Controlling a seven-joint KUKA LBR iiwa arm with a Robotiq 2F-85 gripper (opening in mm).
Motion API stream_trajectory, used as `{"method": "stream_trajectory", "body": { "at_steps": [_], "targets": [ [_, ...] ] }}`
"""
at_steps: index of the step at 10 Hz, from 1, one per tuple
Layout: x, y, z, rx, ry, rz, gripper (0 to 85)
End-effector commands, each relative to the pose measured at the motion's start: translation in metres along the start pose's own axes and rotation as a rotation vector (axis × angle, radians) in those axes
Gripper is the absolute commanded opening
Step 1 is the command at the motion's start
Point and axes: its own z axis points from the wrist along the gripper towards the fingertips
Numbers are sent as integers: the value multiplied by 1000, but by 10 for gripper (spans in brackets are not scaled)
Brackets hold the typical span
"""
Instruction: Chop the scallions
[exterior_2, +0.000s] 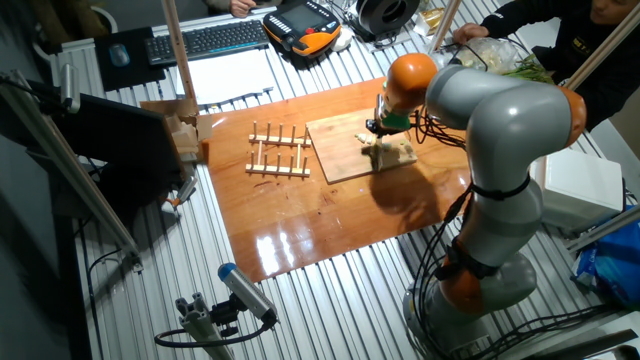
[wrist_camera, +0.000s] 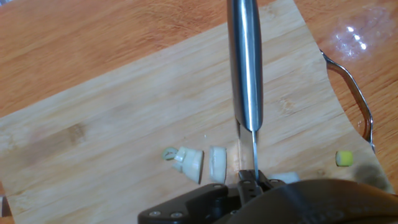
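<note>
Short pale scallion pieces lie on the wooden cutting board (wrist_camera: 124, 124): one stub (wrist_camera: 189, 163), a round slice (wrist_camera: 217, 164) beside it, and a small yellowish bit (wrist_camera: 344, 158) off to the right. Another pale piece (wrist_camera: 284, 178) shows partly behind the gripper body. My gripper (wrist_camera: 252, 182) is shut on a steel knife (wrist_camera: 245, 68), which reaches out over the board just right of the round slice. In the fixed view the gripper (exterior_2: 385, 132) hovers low over the right part of the board (exterior_2: 340, 150), with pale pieces (exterior_2: 393, 152) under it.
A wooden rack (exterior_2: 278, 152) stands left of the board on the brown tabletop (exterior_2: 300, 220). A curved metal handle is fixed to the board's right edge. A leafy green bunch in a bag (exterior_2: 520, 65), a keyboard (exterior_2: 212, 38) and a pendant (exterior_2: 303, 25) sit at the back.
</note>
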Motion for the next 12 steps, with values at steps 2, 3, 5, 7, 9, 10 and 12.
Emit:
{"method": "stream_trajectory", "body": {
  "at_steps": [2, 3, 5, 7, 9, 10, 12],
  "targets": [
    [-7, -2, 1, 6, 1, -2, 0],
    [-12, -4, 0, 8, 0, -6, 0],
    [-21, -8, -2, 8, 0, -15, 0],
    [-18, -6, -2, 9, 3, -10, 0],
    [-8, -2, 0, 11, -6, 7, 0],
    [-3, 1, 1, 13, -11, 14, 0],
    [0, 1, 1, 10, -9, 18, 0]
  ]
}}
